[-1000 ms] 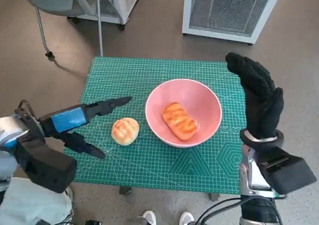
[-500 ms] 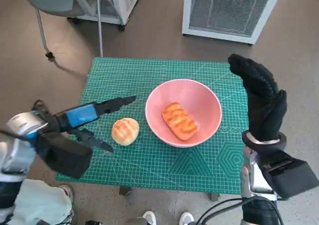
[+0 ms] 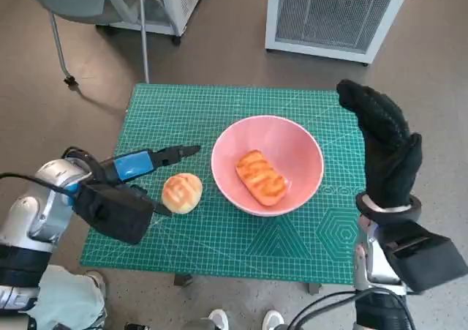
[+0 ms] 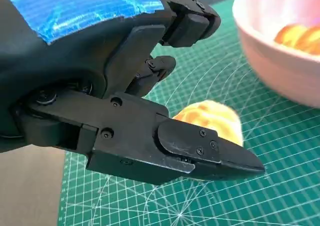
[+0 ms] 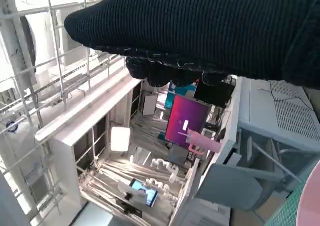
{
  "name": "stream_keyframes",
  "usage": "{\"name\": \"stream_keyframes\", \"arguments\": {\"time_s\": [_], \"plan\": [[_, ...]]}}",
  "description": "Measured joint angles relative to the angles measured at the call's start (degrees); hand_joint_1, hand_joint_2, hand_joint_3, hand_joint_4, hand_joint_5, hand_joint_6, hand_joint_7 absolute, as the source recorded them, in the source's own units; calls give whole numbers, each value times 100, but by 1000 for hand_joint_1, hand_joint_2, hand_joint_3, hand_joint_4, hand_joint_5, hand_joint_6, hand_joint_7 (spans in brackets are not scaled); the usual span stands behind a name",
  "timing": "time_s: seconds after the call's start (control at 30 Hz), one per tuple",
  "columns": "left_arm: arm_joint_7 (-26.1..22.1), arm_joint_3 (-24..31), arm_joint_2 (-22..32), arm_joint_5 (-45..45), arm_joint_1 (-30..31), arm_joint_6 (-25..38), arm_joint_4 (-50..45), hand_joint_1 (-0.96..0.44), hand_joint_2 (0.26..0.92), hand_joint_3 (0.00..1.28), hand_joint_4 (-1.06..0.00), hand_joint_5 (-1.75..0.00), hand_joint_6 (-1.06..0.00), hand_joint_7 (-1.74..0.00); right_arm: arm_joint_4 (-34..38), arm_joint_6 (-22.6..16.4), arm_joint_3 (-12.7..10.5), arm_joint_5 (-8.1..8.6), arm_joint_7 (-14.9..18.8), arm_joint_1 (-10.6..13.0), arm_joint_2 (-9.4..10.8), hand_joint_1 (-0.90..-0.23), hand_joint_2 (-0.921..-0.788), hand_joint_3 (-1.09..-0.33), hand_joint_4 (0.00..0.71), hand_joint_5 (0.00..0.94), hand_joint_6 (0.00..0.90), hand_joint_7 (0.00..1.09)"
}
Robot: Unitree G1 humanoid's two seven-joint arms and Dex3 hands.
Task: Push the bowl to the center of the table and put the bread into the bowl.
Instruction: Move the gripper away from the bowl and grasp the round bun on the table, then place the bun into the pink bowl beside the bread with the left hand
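Note:
A pink bowl (image 3: pixel 296 148) sits near the middle of the green cutting mat (image 3: pixel 219 246), with an oblong toasted bread (image 3: pixel 261 177) lying inside it. A round bun (image 3: pixel 181 192) lies on the mat just left of the bowl. My left hand (image 3: pixel 139 165) is open beside the bun, one finger reaching behind it and another in front, not gripping. In the left wrist view the bun (image 4: pixel 212 121) shows between my black fingers (image 4: pixel 200 156), with the bowl (image 4: pixel 280 70) beyond. My gloved right hand (image 3: pixel 382 143) is raised, open, over the table's right edge.
The mat covers the small table. A white cabinet (image 3: pixel 333 12) stands on the floor behind it, a chair leg (image 3: pixel 142 30) at the back left. Shoes (image 3: pixel 245 320) show under the table's near edge. The right wrist view looks at shelving (image 5: pixel 100 136).
My left arm has swung in towards the table, bringing the hand closer round the bun. The bowl, both breads and the right hand have hardly moved.

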Motion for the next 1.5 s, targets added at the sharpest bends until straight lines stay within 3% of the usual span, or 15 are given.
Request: {"name": "stream_keyframes", "arguments": {"time_s": [0.27,0.47,0.67,0.7,0.73,0.77,0.8,0.83,0.87,0.97,1.3,1.5], "plan": [[-73,-185,-112,296,-15,504,33,-136,726,5,-210,-26,-316,-79,-1,0,1,-11,-54,0,6,-396,-921,-688,337,16,-1,780],[-196,-328,-222,425,-13,897,33,-72,754,13,-355,-40,-464,-111,-1,-2,5,-16,-74,0,12,-396,-921,-688,337,17,-1,780],[-196,-556,-350,623,-8,1065,102,-44,798,22,-579,-91,-638,-216,-2,-2,17,-19,-87,0,16,-395,-921,-688,337,17,-1,780],[-185,-593,-354,638,-5,1057,118,-42,814,17,-652,-144,-640,-337,-2,-2,17,-19,-88,0,16,-395,-921,-688,337,17,-1,780],[-155,-619,-354,644,-5,1020,138,-41,820,15,-671,-176,-630,-401,-1,-2,16,-19,-90,0,15,-395,-921,-688,337,18,-1,780],[-119,-640,-353,650,-8,974,164,-105,840,36,-688,-254,-628,-577,-1,-3,17,-19,-91,0,16,-395,-921,-688,337,18,-1,780],[-42,-666,-351,660,-16,887,212,-196,869,72,-674,-436,-619,-839,-1,-3,17,-19,-93,0,16,-395,-921,-688,337,18,-1,780],[29,-683,-348,664,-28,813,252,-126,888,83,-665,-708,-605,-978,-1,-4,16,-19,-95,0,16,-396,-921,-688,336,18,-1,780],[133,-709,-341,675,-62,679,341,-81,899,90,-660,-882,-597,-1067,0,-4,16,-19,-97,0,15,-396,-921,-687,336,17,-1,781],[420,-774,-300,689,-150,255,623,-26,912,85,-651,-1118,-624,-1117,1,-7,19,-19,-99,0,16,-405,-921,-684,334,17,-1,780],[1252,-977,-205,754,-301,-1086,1294,-1,916,75,-658,-1292,-674,-1032,3,-13,23,-18,-99,0,16,-410,-921,-682,333,18,-1,779],[1421,-987,-157,756,-334,-1525,1465,-1,919,74,-688,-1236,-628,-1102,5,-13,31,-18,-99,0,18,-409,-921,-682,332,19,-1,778]]}}
